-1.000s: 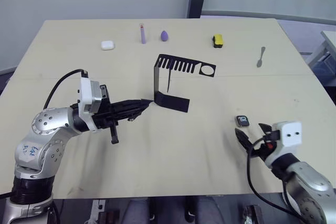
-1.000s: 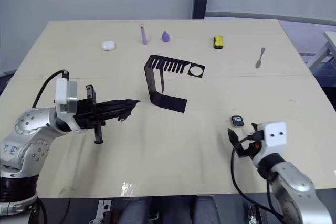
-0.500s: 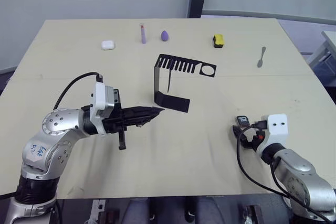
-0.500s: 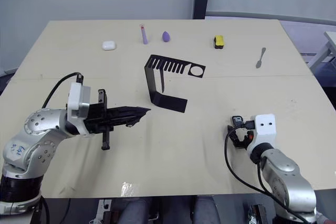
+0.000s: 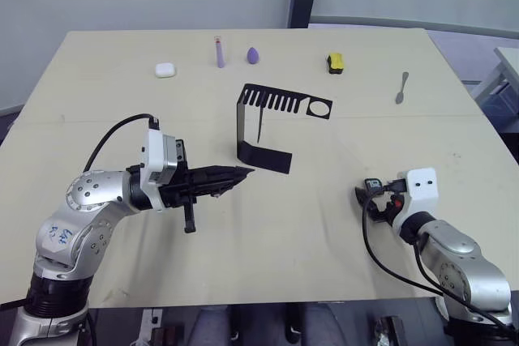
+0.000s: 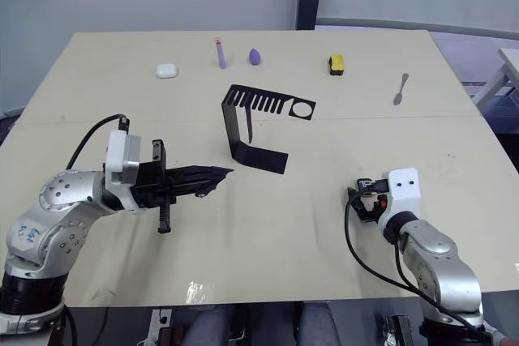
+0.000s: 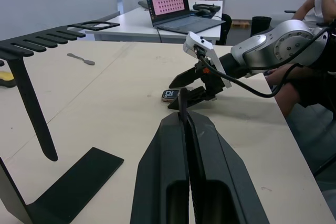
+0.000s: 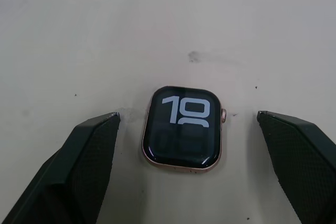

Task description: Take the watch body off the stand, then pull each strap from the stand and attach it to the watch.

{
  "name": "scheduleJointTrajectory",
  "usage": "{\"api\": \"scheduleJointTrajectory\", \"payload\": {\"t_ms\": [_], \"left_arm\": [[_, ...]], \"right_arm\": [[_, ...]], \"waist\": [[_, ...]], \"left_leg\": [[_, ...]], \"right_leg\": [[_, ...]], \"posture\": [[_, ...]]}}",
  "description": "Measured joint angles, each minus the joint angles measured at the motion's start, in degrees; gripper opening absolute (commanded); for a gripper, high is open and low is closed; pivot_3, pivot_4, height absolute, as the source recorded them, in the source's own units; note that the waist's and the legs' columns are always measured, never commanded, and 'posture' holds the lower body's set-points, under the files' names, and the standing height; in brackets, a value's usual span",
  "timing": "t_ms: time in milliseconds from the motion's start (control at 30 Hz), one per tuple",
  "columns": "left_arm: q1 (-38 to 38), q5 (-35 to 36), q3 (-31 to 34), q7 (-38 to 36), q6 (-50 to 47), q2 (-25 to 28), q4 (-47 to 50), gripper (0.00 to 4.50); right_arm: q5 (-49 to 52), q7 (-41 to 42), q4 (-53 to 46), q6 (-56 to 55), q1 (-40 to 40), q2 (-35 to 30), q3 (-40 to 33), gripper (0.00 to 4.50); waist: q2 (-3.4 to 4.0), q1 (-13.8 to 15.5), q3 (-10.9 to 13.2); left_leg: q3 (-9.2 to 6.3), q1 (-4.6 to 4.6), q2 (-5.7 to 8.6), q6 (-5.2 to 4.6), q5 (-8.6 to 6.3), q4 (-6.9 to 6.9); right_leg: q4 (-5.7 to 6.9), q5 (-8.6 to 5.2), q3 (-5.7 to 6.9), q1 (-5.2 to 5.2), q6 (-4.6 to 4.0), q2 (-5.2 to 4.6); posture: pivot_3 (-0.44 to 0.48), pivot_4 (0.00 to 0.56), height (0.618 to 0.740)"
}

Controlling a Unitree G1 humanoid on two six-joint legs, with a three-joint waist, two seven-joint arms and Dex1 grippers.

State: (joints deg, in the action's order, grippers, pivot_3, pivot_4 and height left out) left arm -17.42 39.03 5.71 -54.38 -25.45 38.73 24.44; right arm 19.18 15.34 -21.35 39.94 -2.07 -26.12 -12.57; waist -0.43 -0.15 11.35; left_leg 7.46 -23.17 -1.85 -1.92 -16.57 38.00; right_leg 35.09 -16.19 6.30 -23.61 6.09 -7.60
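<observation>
watch body (image 8: 182, 129) flat on table (image 5: 324, 224), screen up, off the stand (image 5: 263, 131) | right gripper (image 8: 189, 145) low over it, fingers spread, one each side, not touching | left gripper (image 5: 243, 173) fingers pressed together on a thin dark strap (image 7: 182, 103), near stand foot | second strap (image 5: 260, 123) hangs from comb

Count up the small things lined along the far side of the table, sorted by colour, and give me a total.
White: 1, the earbud case
Purple: 2, the thin tube and the egg-shaped piece
Yellow and black: 1, the block
Grey: 1, the spoon
Total: 5
</observation>
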Motion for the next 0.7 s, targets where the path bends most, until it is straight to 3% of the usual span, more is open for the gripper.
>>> {"api": "scheduleJointTrajectory", "payload": {"t_ms": [533,633,700], "left_arm": [[0.67,-0.1,-0.02,0.09,-0.12,0.14,0.72,0.0],[0.68,-0.08,-0.01,0.05,-0.16,0.26,0.76,0.0],[0.68,-0.07,-0.01,-0.02,-0.2,0.35,0.76,0.0]], "right_arm": [[1.69,2.0,3.65,-1.93,0.24,0.16,-1.4,4.45],[1.69,1.97,3.78,-2.17,0.39,0.32,-1.59,3.57],[1.65,1.89,3.81,-2.26,0.51,0.68,-1.81,2.65]], "waist": [[-0.65,0.1,-0.39],[-0.65,0.09,-0.39],[-0.65,0.06,-0.4]], "left_leg": [[-0.04,0.03,-0.01,0.01,0.0,0.02],[-0.05,0.03,-0.02,0.01,0.0,0.02],[-0.05,0.03,-0.03,0.01,0.0,0.02]], "right_leg": [[-0.01,0.0,0.0,0.07,0.0,-0.01],[-0.01,0.0,0.0,0.06,0.0,-0.01],[-0.01,0.0,0.0,0.06,0.0,0.0]], "posture": [[0.0,0.15,0.74],[0.0,0.15,0.74],[0.0,0.15,0.74]]}}
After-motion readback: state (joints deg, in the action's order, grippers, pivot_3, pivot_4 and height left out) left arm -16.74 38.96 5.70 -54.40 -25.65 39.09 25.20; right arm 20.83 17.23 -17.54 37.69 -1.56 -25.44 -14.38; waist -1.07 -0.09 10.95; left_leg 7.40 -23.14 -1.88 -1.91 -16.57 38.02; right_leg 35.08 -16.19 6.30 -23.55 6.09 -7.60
